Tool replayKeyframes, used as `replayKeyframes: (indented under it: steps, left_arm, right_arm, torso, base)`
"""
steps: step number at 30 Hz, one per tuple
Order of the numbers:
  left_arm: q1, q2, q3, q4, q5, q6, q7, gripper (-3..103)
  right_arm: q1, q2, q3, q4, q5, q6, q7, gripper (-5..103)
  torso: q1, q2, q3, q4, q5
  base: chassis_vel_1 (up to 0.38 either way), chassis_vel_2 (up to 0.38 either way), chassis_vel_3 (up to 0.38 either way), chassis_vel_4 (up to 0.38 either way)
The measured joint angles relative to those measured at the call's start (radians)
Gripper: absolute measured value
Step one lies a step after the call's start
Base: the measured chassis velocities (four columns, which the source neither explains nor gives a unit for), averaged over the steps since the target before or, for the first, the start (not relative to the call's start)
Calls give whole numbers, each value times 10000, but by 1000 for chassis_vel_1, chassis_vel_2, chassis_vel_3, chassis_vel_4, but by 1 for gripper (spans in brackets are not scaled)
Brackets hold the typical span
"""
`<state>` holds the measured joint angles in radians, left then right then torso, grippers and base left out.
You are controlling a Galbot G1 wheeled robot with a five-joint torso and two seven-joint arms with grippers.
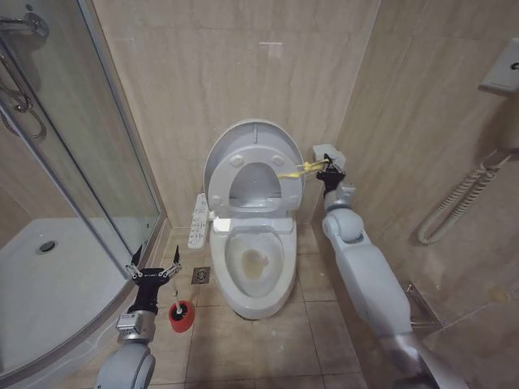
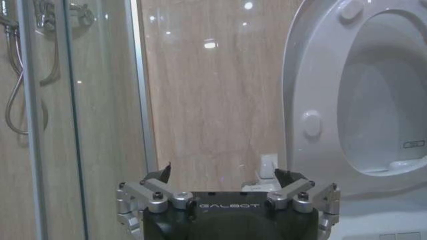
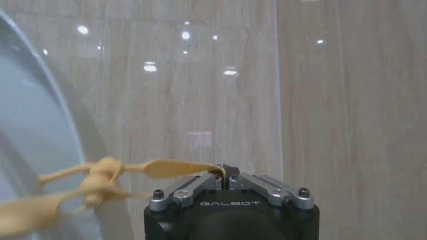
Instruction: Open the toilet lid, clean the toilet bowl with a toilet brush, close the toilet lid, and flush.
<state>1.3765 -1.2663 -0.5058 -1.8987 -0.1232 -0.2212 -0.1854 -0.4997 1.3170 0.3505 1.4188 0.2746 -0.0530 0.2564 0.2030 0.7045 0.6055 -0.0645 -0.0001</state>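
Standing raised against the tiled back wall, the toilet lid (image 1: 253, 138) leans upright with the seat (image 1: 254, 180) lifted against it, so the toilet bowl (image 1: 258, 267) lies uncovered below, a yellowish patch showing in its basin. The right gripper (image 1: 328, 172) is up beside the lid's edge, its fingers pinched together on the yellow loop (image 1: 296, 171) — in the right wrist view the loop (image 3: 100, 182) runs taut from the lid's rim (image 3: 33, 150) to the closed fingertips (image 3: 227, 175), knotted partway along. The left gripper (image 1: 154, 263) is held level well above the floor, just beside the glass shower door (image 1: 97, 154), its fingers spread apart and holding nothing; the left wrist view shows the gripper (image 2: 227, 187) wide apart with the raised lid (image 2: 313, 110) off to one side. The toilet brush (image 1: 180, 312) sits in its red holder cup (image 1: 182, 318) on the floor tiles, just past the left gripper — its handle seems to be the thin white stick rising from the cup, though it is hard to make out. A long white control panel (image 1: 198, 220) runs along the bowl's side, and a floor drain (image 1: 200, 275) lies between the cup and the bowl.
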Motion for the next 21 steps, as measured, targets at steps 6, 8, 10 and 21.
replayKeyframes:
  steps: [6, 8, 10, 21]
  left_arm:
    - [0, 0, 0, 0, 0, 0, 0, 100]
    - [0, 0, -1, 0, 0, 0, -1, 100]
    - [0, 0, -1, 0, 0, 0, 0, 100]
    - [0, 0, 0, 0, 0, 0, 0, 100]
  right_arm:
    - [706, 297, -223, -843, -174, 16, -9, 1]
    - [1047, 394, -314, -1167, -237, 38, -8, 1]
    - [1362, 439, -428, -1470, -300, 84, -6, 1]
    - [2586, 437, -918, -2663, -444, 261, -2, 1]
  torso:
    - [0, 0, 0, 1, 1]
    - [0, 0, 0, 2, 0]
    - [0, 0, 0, 3, 0]
    - [0, 0, 0, 6, 0]
  base:
    - [0, 0, 0, 0]
    - [0, 0, 0, 0]
    - [0, 0, 0, 0]
    - [0, 0, 0, 0]
